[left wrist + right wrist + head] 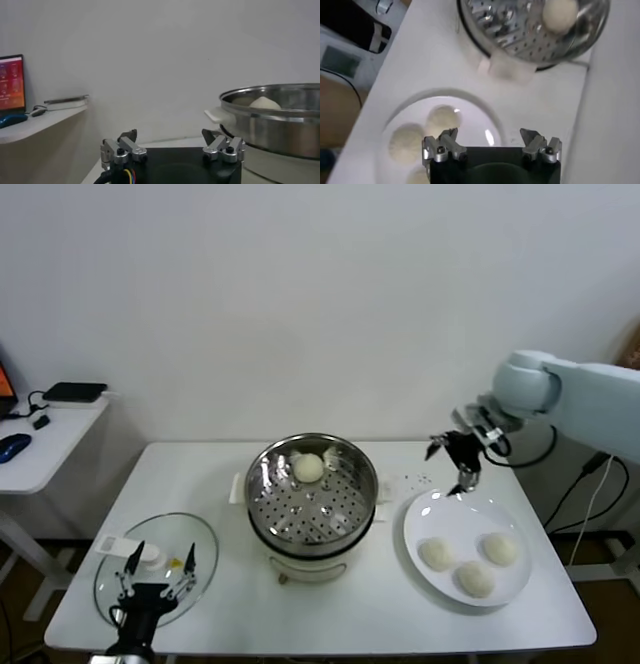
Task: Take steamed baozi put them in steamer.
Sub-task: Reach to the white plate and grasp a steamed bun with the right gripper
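My head camera looks forward and down over the whole white rectangular table (330,594). My left wrist camera sits low near the tabletop, facing level toward the shiny round steel steamer (280,125). My right wrist camera looks down, close above the flat white plate (475,107). All 3 views share the steamer.

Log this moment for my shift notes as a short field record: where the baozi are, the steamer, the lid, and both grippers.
baozi in steamer: one, on the perforated tray
baozi on plate: three
steamer: table centre, uncovered
plate: on the steamer's right
glass lid: flat on the table, on the steamer's left
right gripper: open, empty, above the plate's far edge
left gripper: open, empty, over the lid
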You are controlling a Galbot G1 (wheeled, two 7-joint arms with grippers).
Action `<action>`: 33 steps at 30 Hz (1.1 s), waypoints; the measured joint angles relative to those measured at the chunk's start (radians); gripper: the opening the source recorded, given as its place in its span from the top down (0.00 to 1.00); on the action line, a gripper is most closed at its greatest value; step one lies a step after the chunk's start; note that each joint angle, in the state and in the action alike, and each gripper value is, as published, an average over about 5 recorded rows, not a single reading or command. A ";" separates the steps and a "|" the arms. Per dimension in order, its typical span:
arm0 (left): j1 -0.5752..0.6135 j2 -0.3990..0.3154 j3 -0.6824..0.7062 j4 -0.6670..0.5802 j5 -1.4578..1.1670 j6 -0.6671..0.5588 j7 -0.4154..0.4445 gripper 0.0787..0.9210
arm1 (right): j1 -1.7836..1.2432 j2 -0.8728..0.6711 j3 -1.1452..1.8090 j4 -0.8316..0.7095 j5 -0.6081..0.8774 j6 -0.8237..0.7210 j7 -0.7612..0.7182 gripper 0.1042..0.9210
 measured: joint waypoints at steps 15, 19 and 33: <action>0.017 0.000 -0.006 -0.009 0.009 0.009 -0.004 0.12 | -0.274 -0.021 0.111 -0.020 -0.069 -0.090 0.050 0.12; 0.017 -0.001 -0.007 -0.009 0.009 0.009 -0.004 0.12 | -0.320 -0.005 0.133 -0.038 -0.090 -0.097 0.062 0.12; 0.013 -0.001 -0.007 0.005 0.010 0.009 -0.006 0.12 | -0.435 0.042 0.198 -0.103 -0.137 -0.109 0.099 0.12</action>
